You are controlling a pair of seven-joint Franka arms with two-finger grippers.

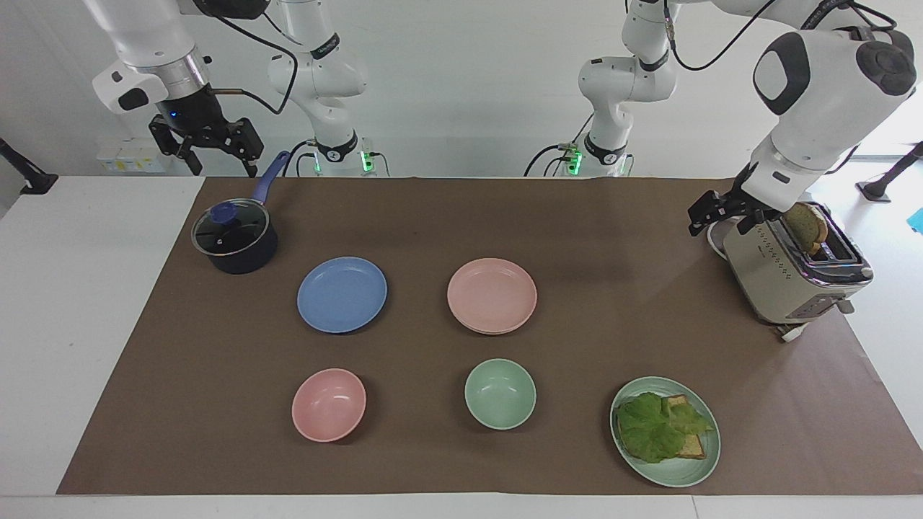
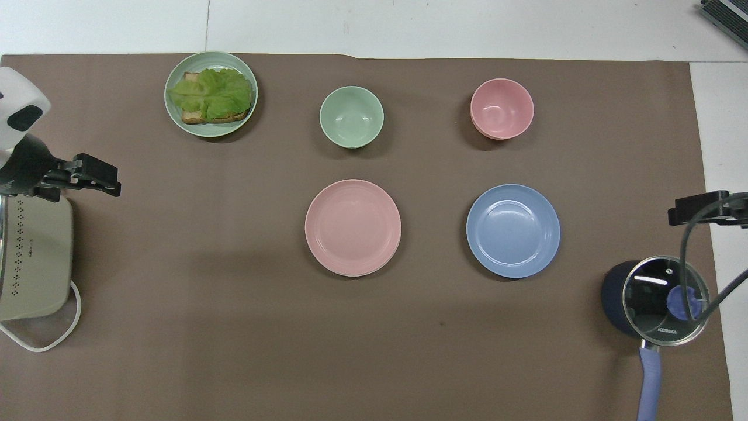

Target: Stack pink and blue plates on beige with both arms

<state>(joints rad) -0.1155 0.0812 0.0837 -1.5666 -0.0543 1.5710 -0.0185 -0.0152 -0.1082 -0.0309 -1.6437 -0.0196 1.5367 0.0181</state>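
Nearest the robots, the right gripper (image 1: pixel 209 148) hung with its jaws spread wide and nothing between them, over the table edge just beside the lidded pot (image 1: pixel 234 238). The left gripper (image 1: pixel 710 210) was just as wide and just as empty, up over the toaster (image 1: pixel 793 270) at its own end of the table. Farther out sat the blue plate (image 1: pixel 342 294), flat on the mat, toward the right arm's end and below and forward of that gripper, so the right arm looked the better placed. Beside it the pink plate (image 1: pixel 492 294) already lay on what looked like the beige plate (image 1: pixel 484 331), only a pale rim showing. Being round, the blue plate had no long axis and pointed nowhere; any rim approach looked equal.
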